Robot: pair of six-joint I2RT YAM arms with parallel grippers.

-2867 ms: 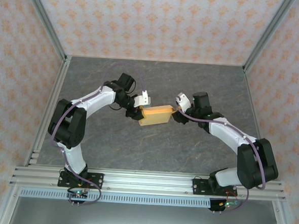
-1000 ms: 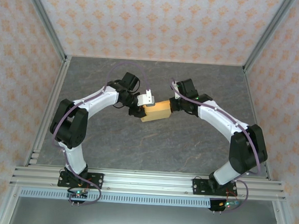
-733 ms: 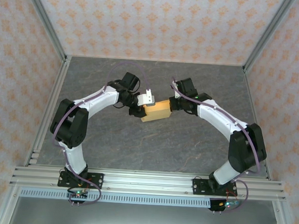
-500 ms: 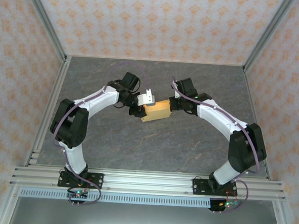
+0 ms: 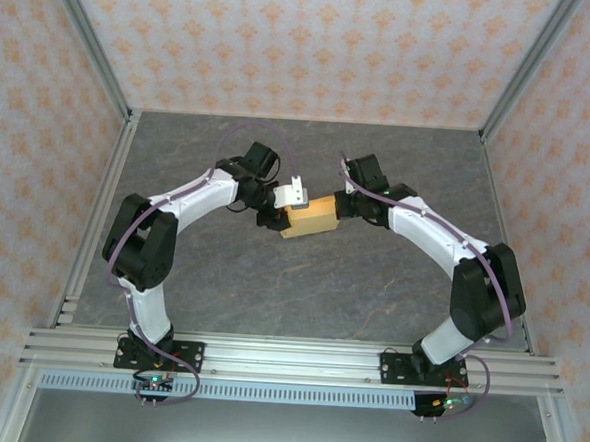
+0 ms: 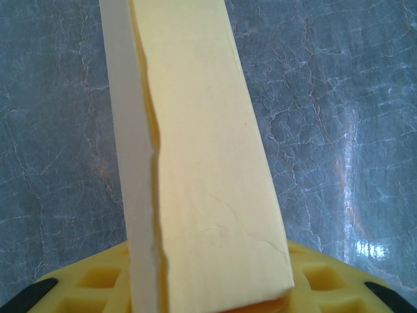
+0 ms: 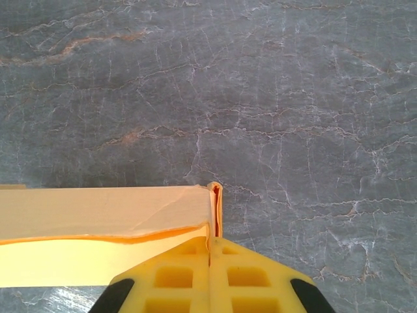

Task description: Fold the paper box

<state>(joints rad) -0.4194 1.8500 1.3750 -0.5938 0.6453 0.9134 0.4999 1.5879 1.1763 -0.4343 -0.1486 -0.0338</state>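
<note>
The left pincer [image 5: 275, 214] stands partway open, its jaws clamped on the left end of the paper box [image 5: 310, 218]. In the left wrist view the paper box [image 6: 202, 163] rises on edge out of the yellow fingers [image 6: 91, 293], with a pale side wall and a creased orange-yellow face. The box sits between the two arms, over the middle of the desk [image 5: 301, 292], a little towards the back. Whether its lower edge touches the desk cannot be told.

At the right end, the right pincer [image 5: 344, 208] is fully closed. In its own wrist view the right pincer [image 7: 210, 257] nips a thin upright end flap [image 7: 215, 207] between its jaws, at the corner where the box's long wall ends.

The box already looks like a closed flat body, so the step in hand seems to be finishing the right end. The next move probably calls for the right pincer to bend that flap over and press it into the end, while the left one holds firm and gives no twist. The thin board could buckle if it is pushed off line.

Compared with about three seconds ago, the box looks shorter from above, and the right arm has swung up and inward, its wrist now nearer the back of the desk. Over the last second almost nothing has moved. Both grips are unchanged.
</note>
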